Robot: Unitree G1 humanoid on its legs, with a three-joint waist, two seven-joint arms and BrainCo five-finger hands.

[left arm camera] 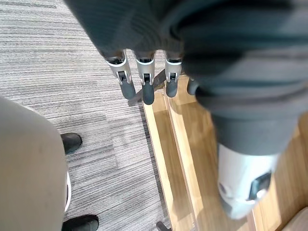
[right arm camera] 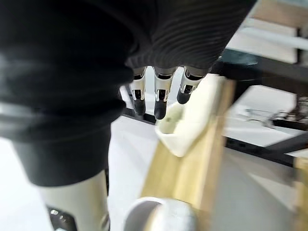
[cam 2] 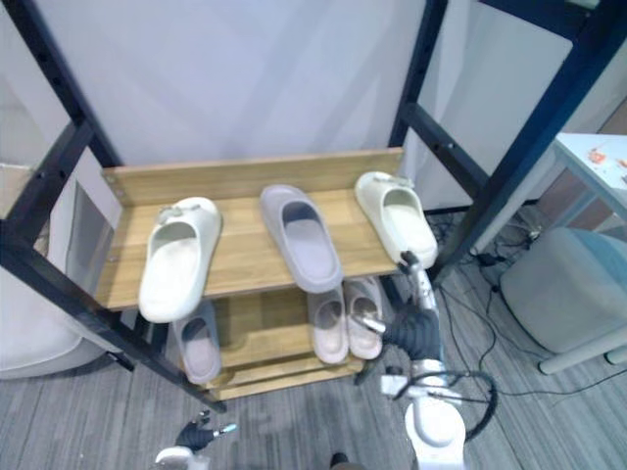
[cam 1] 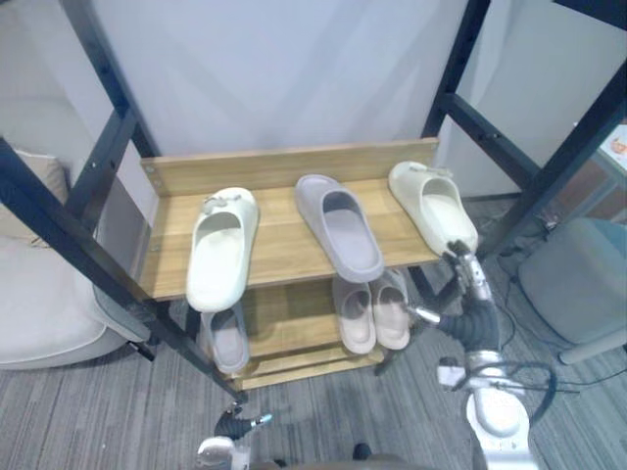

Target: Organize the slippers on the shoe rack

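Note:
The wooden shoe rack (cam 1: 284,166) carries three slippers on its top shelf: a cream one (cam 1: 223,247) at left, a lilac-grey one (cam 1: 340,225) in the middle, and a second cream one (cam 1: 432,206) at right. On the lower shelf lie a grey slipper (cam 1: 227,338) and a beige pair (cam 1: 372,311). My right hand (cam 1: 474,311) is raised at the shelf's front right corner. Its straight fingers (right arm camera: 161,94) reach the heel end of the right cream slipper (right arm camera: 185,127) and hold nothing. My left hand (cam 1: 235,426) hangs low before the rack, fingers (left arm camera: 144,82) straight over the carpet.
Slanted black metal frame bars (cam 1: 88,255) cross in front of the rack on both sides. A pale cushioned seat (cam 1: 39,304) stands at left and a grey stool (cam 1: 578,284) at right. Grey carpet (cam 1: 118,421) lies before the rack.

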